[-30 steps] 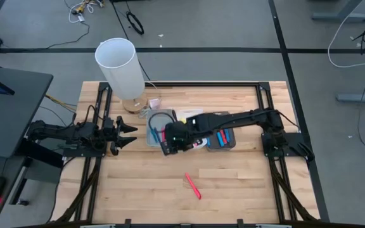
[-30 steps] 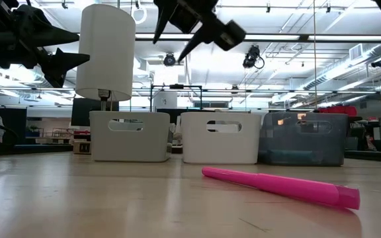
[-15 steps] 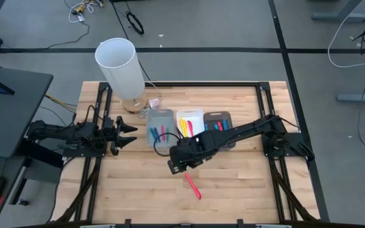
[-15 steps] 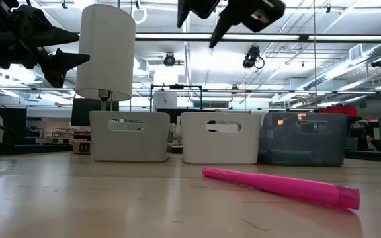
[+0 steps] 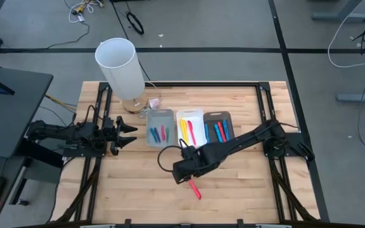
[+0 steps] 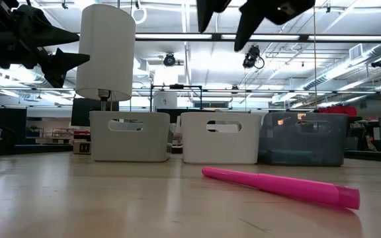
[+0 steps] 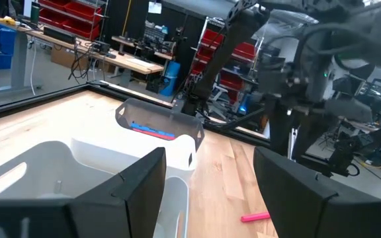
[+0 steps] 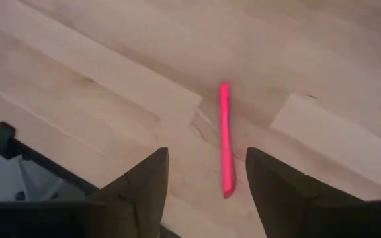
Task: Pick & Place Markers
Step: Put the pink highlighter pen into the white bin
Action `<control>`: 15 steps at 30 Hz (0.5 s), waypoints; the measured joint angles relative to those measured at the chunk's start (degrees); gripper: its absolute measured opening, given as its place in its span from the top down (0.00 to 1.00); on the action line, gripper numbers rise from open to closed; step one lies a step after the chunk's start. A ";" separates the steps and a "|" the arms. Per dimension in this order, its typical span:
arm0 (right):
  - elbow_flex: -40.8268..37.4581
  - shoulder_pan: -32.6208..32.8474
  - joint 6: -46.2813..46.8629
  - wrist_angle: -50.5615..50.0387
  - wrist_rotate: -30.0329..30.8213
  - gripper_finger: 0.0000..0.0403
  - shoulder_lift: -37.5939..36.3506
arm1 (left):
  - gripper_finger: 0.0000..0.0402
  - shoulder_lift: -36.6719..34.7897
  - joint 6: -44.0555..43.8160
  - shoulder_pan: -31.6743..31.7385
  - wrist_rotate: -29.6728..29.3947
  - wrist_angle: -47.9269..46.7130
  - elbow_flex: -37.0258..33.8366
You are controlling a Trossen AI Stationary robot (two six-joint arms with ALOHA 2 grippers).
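One pink marker (image 5: 195, 189) lies flat on the bare wood near the table's front edge; it also shows in the low view (image 6: 280, 186) and the right wrist view (image 8: 225, 139). More markers in blue, pink, yellow and red lie inside three small bins (image 5: 191, 115) mid-table. My right gripper (image 5: 184, 172) hangs open above the pink marker's far end, pointing steeply down and well clear of it (image 6: 233, 16). Its fingers frame the marker in its wrist view (image 8: 207, 178). My left gripper (image 5: 128, 133) waits open at the table's left, pointing level toward the bins.
A tall white cylinder (image 5: 117, 66) stands at the far left of the table, behind my left gripper. The grey bin (image 5: 159, 114), white bin and dark bin (image 5: 218, 116) sit side by side. Bare wood lies around the pink marker.
My right gripper has swung from above the bins toward the table's near edge and sunk a little. It has come over the pink marker and tipped more steeply down. The marker has not moved.
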 joint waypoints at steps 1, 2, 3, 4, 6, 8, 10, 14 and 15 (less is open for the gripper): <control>0.00 0.19 -0.07 0.29 -0.08 0.50 0.47 | 0.42 0.00 -0.01 -0.02 0.01 0.00 0.00; 0.00 0.37 -0.20 0.37 -0.34 0.50 1.07 | 0.42 0.01 0.01 0.00 0.01 0.00 0.00; 0.00 0.55 -0.23 0.34 -0.73 0.50 1.61 | 0.42 0.00 0.00 -0.01 0.01 0.00 0.00; 0.00 0.84 -0.27 0.47 -0.93 0.50 2.15 | 0.42 -0.01 0.01 -0.01 0.00 -0.01 0.01; 0.00 1.37 -0.26 0.81 -1.45 0.50 3.14 | 0.42 0.00 -0.01 0.00 0.01 0.00 -0.01; 0.00 1.88 -0.40 0.68 -1.62 0.50 4.06 | 0.42 0.01 0.00 -0.02 0.01 0.00 -0.01; 0.00 2.23 -0.44 0.72 -1.99 0.50 5.02 | 0.42 0.01 -0.01 0.00 -0.01 0.00 -0.01; 0.00 2.48 -0.90 0.92 -2.54 0.50 7.02 | 0.42 0.00 -0.01 0.00 0.00 0.00 -0.01; 0.00 2.60 -0.91 0.92 -2.61 0.50 7.54 | 0.42 0.00 0.01 0.00 0.01 0.00 -0.01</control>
